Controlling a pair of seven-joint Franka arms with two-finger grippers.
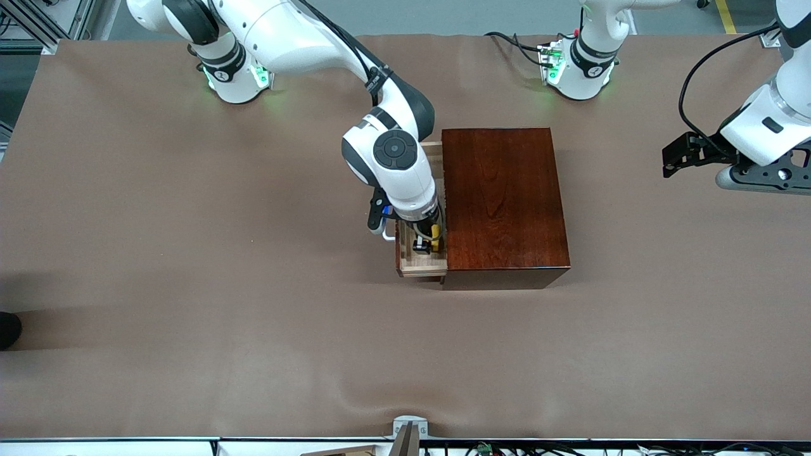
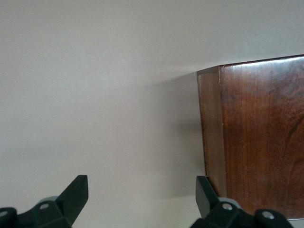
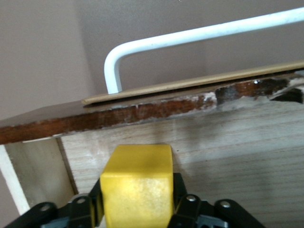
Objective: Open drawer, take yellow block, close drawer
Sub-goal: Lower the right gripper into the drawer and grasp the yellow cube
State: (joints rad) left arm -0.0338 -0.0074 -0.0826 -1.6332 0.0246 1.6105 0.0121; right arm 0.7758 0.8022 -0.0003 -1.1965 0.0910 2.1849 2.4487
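Observation:
The drawer point(image 1: 421, 259) is pulled out of the dark reddish-brown wooden box point(image 1: 504, 202) toward the right arm's end of the table, its pale wood interior point(image 3: 228, 147) showing. Its white handle point(image 3: 190, 38) appears in the right wrist view. My right gripper point(image 1: 427, 244) reaches down into the drawer and is closing on the yellow block point(image 3: 137, 187), the block point(image 1: 434, 232) between both black fingers point(image 3: 183, 190). My left gripper point(image 2: 141, 197) waits open over bare table beside the box at the left arm's end, holding nothing.
The box's side wall point(image 2: 261, 142) shows beside one left finger in the left wrist view. Brown table cloth point(image 1: 190, 253) spreads all around the box. A small metal fitting point(image 1: 408, 434) sits at the table edge nearest the front camera.

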